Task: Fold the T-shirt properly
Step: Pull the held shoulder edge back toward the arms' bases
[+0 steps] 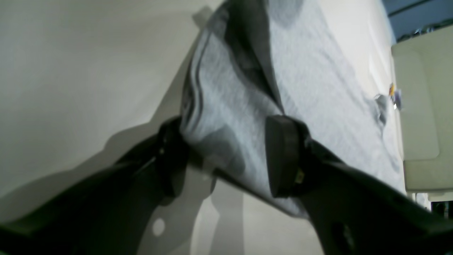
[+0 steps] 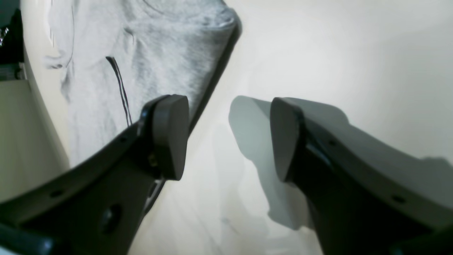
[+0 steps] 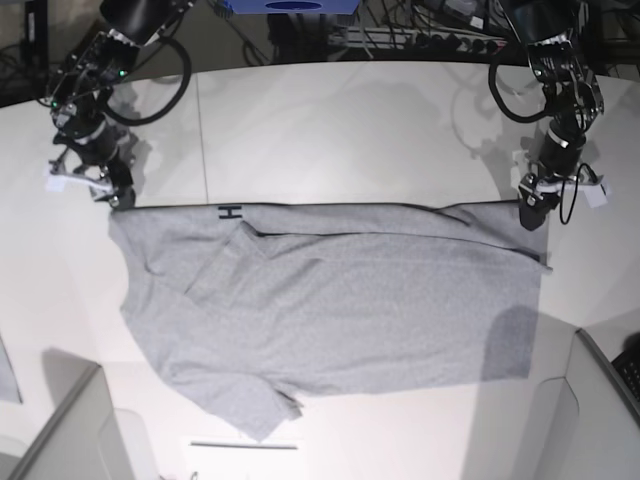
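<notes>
On white table (image 3: 350,120), folded T-shirt (image 3: 350,300), partitions (image 3: 60,430) near its hem.

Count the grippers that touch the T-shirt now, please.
1 for certain: left gripper straddles the T-shirt corner. Right gripper hangs open at its far edge; contact unclear.

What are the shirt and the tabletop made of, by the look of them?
The shirt looks like soft heathered grey knit, probably cotton: a flecked, matte weave that folds and creases. The table looks like a hard, smooth off-white board with a slight sheen, perhaps laminate; soft shadows and faint reflections show on it.
</notes>
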`<state>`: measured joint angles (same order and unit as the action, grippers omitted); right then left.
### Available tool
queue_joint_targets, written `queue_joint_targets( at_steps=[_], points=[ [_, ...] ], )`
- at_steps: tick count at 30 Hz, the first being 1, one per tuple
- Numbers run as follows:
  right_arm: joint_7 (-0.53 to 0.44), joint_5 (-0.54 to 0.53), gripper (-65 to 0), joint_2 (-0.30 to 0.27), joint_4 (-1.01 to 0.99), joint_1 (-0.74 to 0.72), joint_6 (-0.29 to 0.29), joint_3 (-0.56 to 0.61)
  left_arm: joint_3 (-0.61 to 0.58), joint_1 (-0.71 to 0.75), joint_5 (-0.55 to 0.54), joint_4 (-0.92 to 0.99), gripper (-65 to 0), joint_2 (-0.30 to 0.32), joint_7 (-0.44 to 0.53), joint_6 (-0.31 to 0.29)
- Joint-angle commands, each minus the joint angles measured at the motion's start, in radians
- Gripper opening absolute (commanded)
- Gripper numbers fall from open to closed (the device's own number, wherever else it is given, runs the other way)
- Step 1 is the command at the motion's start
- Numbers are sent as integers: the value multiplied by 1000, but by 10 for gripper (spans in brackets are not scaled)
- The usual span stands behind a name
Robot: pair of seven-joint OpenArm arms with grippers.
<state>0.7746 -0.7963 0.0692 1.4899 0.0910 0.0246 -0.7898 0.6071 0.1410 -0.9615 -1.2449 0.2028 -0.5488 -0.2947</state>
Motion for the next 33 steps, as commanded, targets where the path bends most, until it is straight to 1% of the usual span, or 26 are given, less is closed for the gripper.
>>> queue_joint_targets(
  at_steps=[1,22,25,30,32,33],
  points=[
    [-8,-4,-303,-12,-1,-10,5,-3,1,-2,9,-3,-319,8,-15,10],
    [-7,-2,-303,-12,-131,-116,4,10,3,-10,9,1,-319,7,-15,10],
    [-7,-2,-303,-38,-199,-138,4,10,6,-24,11,3,-319,7,-15,12],
    [-7,-2,-303,-38,-214,-149,4,8,7,-27,9,3,-331,7,-15,13],
    [-7,-2,-306,-38,-219,-149,4,8,3,-27,9,3,-331,7,-15,13],
    [-7,-2,-326,-38,-219,-149,4,8,3,-27,9,3,-332,7,-15,13]
  ],
)
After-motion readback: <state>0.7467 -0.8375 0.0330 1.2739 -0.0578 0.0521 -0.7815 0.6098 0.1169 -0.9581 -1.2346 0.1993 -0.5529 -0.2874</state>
